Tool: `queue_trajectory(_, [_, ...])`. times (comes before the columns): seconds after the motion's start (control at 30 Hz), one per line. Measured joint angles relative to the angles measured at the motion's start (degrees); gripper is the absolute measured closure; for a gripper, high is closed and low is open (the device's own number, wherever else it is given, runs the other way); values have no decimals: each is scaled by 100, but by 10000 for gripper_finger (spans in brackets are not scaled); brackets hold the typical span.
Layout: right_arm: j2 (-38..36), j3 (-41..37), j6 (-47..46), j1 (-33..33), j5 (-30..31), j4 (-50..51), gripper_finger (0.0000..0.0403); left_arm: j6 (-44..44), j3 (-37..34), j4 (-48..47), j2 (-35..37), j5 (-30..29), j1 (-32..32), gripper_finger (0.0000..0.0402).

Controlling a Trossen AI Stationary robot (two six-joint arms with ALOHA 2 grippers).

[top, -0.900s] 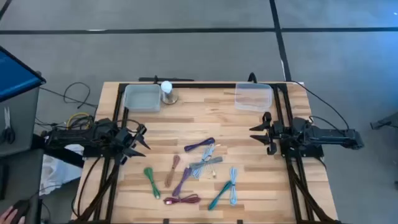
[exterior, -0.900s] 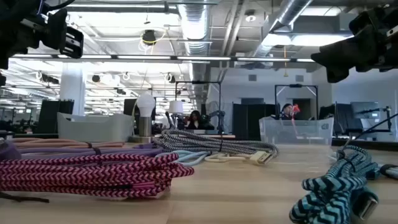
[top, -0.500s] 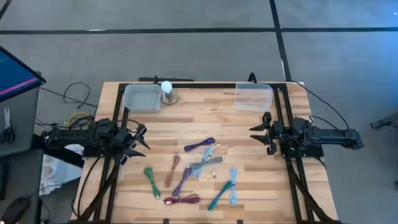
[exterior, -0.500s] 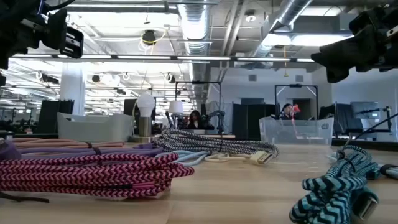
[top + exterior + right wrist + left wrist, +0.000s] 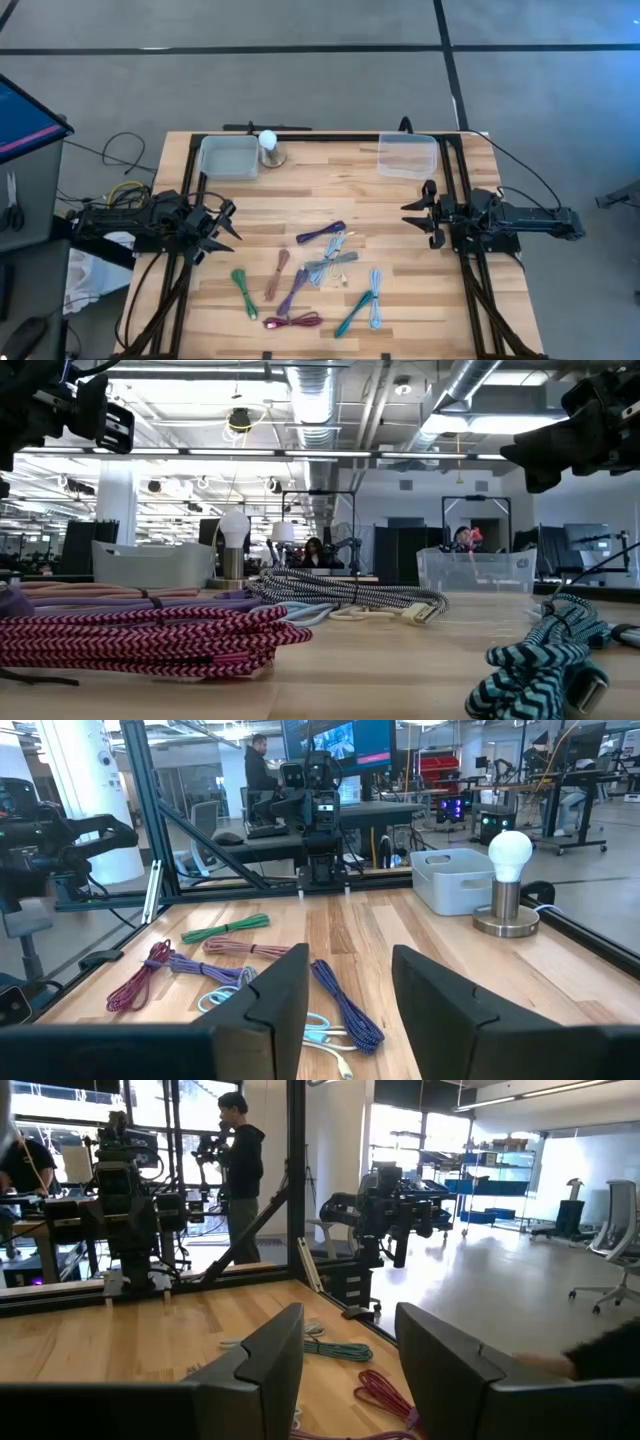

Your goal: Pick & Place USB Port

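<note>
Left gripper (image 5: 222,224): fingers spread, holding nothing; raised off the table (image 5: 400,300) at its left edge, well apart from the cables.

Right gripper (image 5: 424,211): fingers likewise apart and empty; at the right edge, just in front of the clear bin (image 5: 407,155).

Cables (the task's items): a loose heap at the table's middle, between the two grippers. Included: purple cable (image 5: 320,234), grey cable (image 5: 333,262), tan cable (image 5: 277,274), green cable (image 5: 243,291), magenta cable (image 5: 292,321), teal cable (image 5: 353,312), light blue cable (image 5: 375,299).

Containers: grey bin (image 5: 228,157) at the far left of the table's back edge, with a lamp (image 5: 268,147) just beside it; the clear bin at the far right.

Risks, judged: several bundles touch or overlap near the grey cable, so a grasp there may lift two together or drag a neighbour; slack ends may catch; thin bundles lying flat may slip from a shallow pinch.

View differences: the high view alone gives the full layout. The low view shows the magenta cable's (image 5: 150,640) braided weave and a plug end (image 5: 421,612), not legible from above. The right wrist view shows the lamp's (image 5: 510,885) bulb and base side-on; the left wrist view shows a person (image 5: 240,1170) beyond the table.
</note>
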State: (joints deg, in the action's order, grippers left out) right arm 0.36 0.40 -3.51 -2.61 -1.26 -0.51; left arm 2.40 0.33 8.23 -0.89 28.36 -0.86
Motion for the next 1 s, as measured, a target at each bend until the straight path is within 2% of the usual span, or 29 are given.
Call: queue_trajectory(1.0, [0, -2, -2, -17, 127, -7, 264, -1, -1, 32, 0, 0, 0, 242])
